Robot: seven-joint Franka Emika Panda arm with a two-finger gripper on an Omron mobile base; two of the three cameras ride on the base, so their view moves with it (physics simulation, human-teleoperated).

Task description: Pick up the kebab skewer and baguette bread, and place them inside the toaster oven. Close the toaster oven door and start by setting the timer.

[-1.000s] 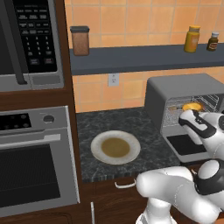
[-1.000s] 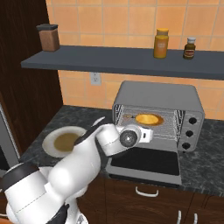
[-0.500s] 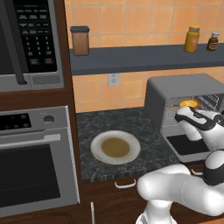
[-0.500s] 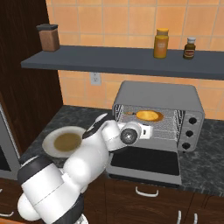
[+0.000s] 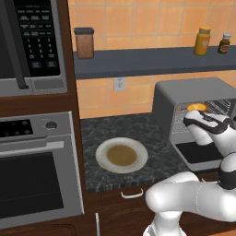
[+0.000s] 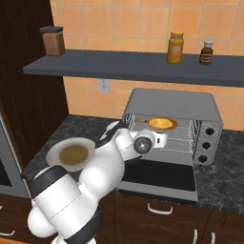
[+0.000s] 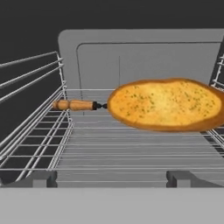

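Withdrawn slightly from the toaster oven [image 6: 171, 125] mouth, gripper [image 7: 111, 178] jaws apart, empty | baguette bread [image 7: 165, 104] and kebab skewer [image 7: 75, 105] on wire rack inside | toaster oven door [image 6: 159, 176] down | plate [image 5: 121, 155] on dark speckled counter [image 5: 129, 133].

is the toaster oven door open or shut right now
Open: the toaster oven door lies folded down flat, and the baguette bread shows on the rack inside.

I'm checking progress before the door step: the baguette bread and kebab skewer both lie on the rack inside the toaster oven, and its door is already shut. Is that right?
Not quite: the toaster oven door is open, folded down flat in front, as the right base view shows. The baguette bread and kebab skewer do lie on the rack inside the toaster oven.
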